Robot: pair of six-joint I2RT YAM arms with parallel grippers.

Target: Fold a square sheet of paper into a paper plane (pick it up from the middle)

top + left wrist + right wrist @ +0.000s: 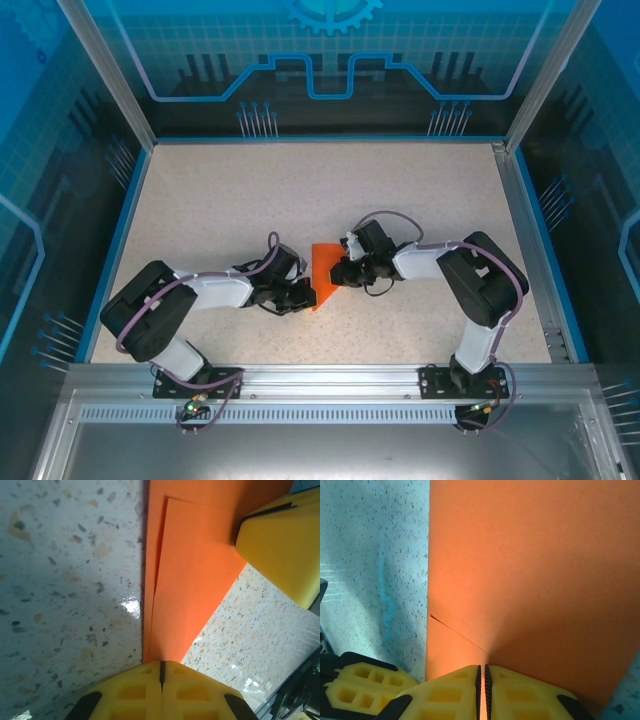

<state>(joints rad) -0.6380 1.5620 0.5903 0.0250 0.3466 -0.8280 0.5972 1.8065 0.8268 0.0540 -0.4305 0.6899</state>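
the speckled table (300, 190) lies under both arms. the left arm (165, 310) and right arm (480, 280) bend inward and meet near the table's middle. between them the paper (322, 275) lies flat on the table, orange and folded to a tapering shape, one flap overlapping a lower layer. the left gripper (161, 666) has its fingers pressed together, with the paper's narrow tip right at them. the right gripper (481, 669) sits on the paper's right side, fingers closed to a thin slit; a fine crease runs up to them.
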